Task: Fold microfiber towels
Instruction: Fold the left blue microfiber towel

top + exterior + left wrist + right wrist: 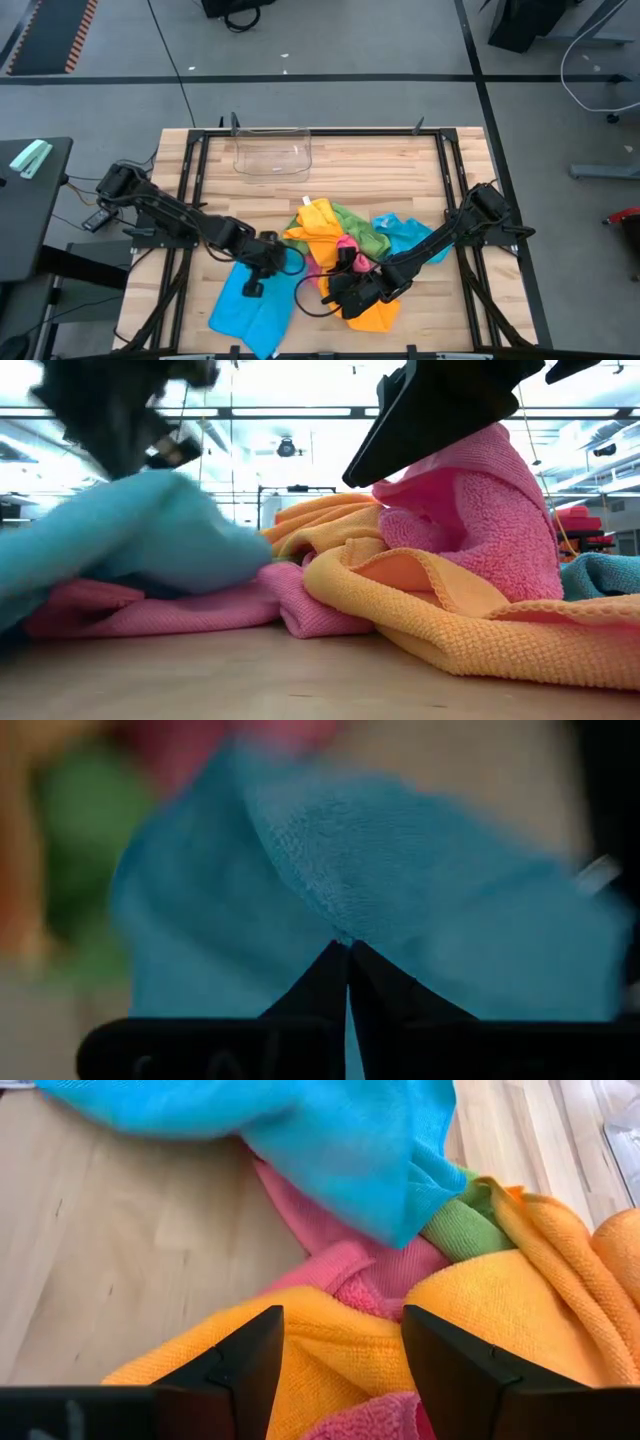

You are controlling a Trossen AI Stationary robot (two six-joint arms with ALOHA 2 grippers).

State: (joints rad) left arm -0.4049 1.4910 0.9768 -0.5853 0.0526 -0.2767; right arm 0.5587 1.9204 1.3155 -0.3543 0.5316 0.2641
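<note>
Two claws work at the bench (330, 175): the left claw (347, 952) is clenched on a blue towel (252, 305) near the front edge, while the right claw (343, 1342) hangs released over the orange towel (500, 1305) in the heap.

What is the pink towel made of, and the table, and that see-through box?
The pink towel looks like soft fuzzy cloth, probably microfiber: tiny loops cover it and a stitched hem runs along its edge. The table looks like pale unpainted wood, with plank lines and grain showing. The see-through box seems to be clear, shiny plastic, since the wood shows right through it.
</note>
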